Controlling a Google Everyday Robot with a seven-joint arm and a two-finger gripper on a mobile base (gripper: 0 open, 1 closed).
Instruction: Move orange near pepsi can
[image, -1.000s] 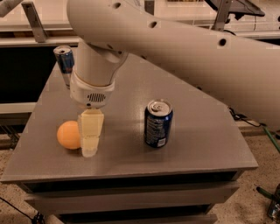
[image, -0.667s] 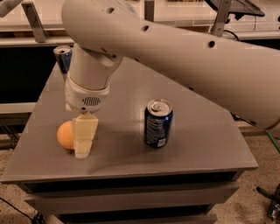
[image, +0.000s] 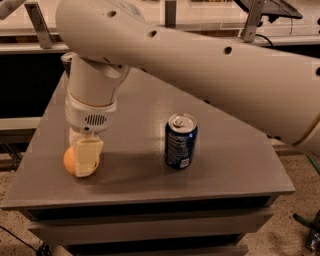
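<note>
The orange (image: 68, 161) lies on the grey table (image: 235, 165) near its front left. Only its left side and a sliver of its right edge show, because my gripper (image: 85, 157) has come down right over it and covers the rest. The pepsi can (image: 180, 141), dark blue with a silver top, stands upright in the middle of the table, about a can's height to the right of the orange. My white arm (image: 200, 65) reaches in from the upper right, across the back of the table.
The table's front edge (image: 150, 196) runs just below the orange and the can. Shelves and metal frame legs (image: 40, 25) stand behind the table. Floor shows at the right (image: 300, 235).
My gripper has moved left and down, from beside the orange to over it, and now hides most of the fruit. The pepsi can has not moved.
</note>
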